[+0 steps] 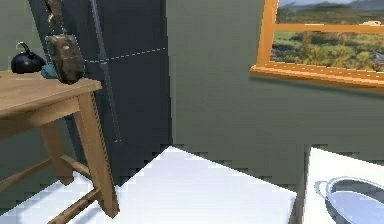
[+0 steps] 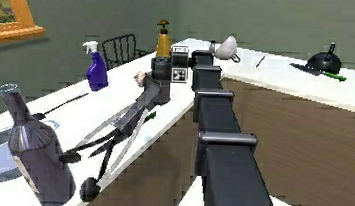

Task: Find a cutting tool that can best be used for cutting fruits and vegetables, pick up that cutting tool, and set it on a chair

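The dark square bar of the arm (image 2: 224, 143) rises from the arm side view's bottom edge, reaching outward. Two small white marked squares (image 2: 179, 73) sit at its far end; left of them the dark two-fingered tool (image 2: 83, 159) slants down-left. Whether it holds anything is unclear.

Forward view: faces a room corner, fridge (image 1: 130, 85) close.
Arm side view: looks across the counter (image 2: 277, 70), near.
Shared: window (image 1: 325, 40), sink (image 1: 350, 195).
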